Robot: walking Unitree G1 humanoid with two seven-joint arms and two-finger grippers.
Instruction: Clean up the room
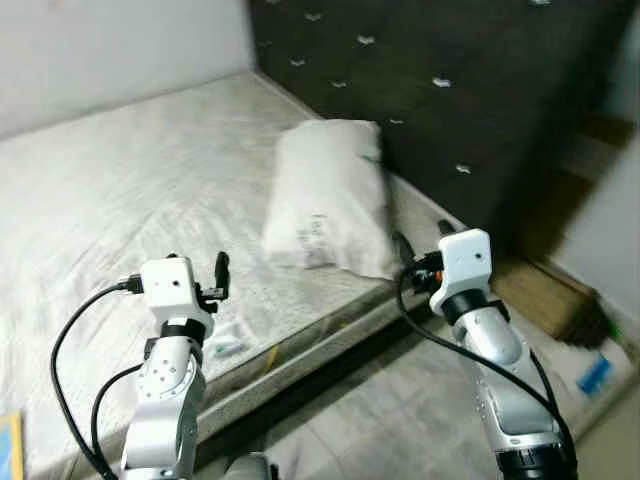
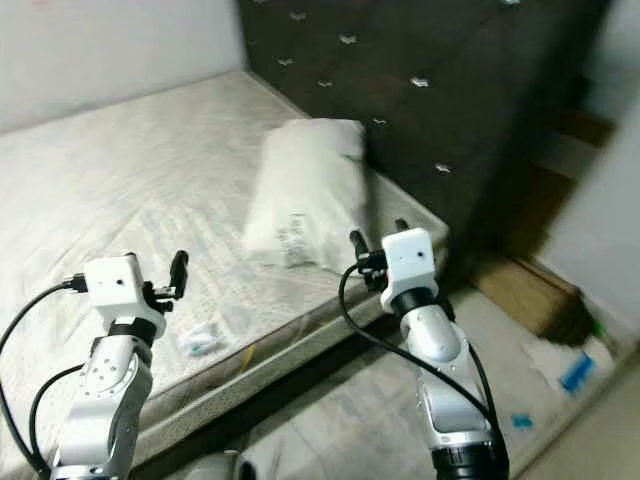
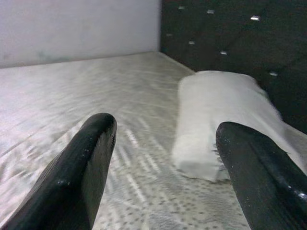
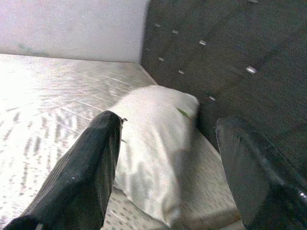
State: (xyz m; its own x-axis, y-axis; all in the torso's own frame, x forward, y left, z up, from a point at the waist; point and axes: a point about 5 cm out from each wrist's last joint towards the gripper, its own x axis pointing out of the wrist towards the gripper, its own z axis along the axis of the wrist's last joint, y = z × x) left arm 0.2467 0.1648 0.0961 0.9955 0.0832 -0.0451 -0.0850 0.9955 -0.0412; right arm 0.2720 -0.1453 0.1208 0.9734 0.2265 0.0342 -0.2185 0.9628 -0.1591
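At the head of the bed [image 1: 120, 190], against the dark tufted headboard [image 1: 450, 90], lies the pillow [image 1: 330, 195], the thing the tidying most likely turns on. From between the two arms it sits at about twelve o'clock, a little toward one. Its long axis runs from just past twelve o'clock at the far end, up by the headboard, to just past six o'clock at the near end, close to the mattress edge, so it lies skewed, not square to the headboard. The near, narrow end faces the robot.

The right gripper [image 4: 168, 167] is the nearer one: its jaws stand released, wide apart and holding nothing, with the pillow dead ahead between them and just beyond the tips. The left gripper [image 3: 163, 167] is likewise parted and empty, hovering over bare mattress, the pillow off toward its two o'clock and further away.

A small wrapper [image 1: 225, 345] lies on the mattress just to the right of the left gripper (possibly litter; too blurred to tell).

My judgement is that the right arm has the shorter reach, and would meet the pillow end-on; gripping across its short axis would call for turning the wrist.
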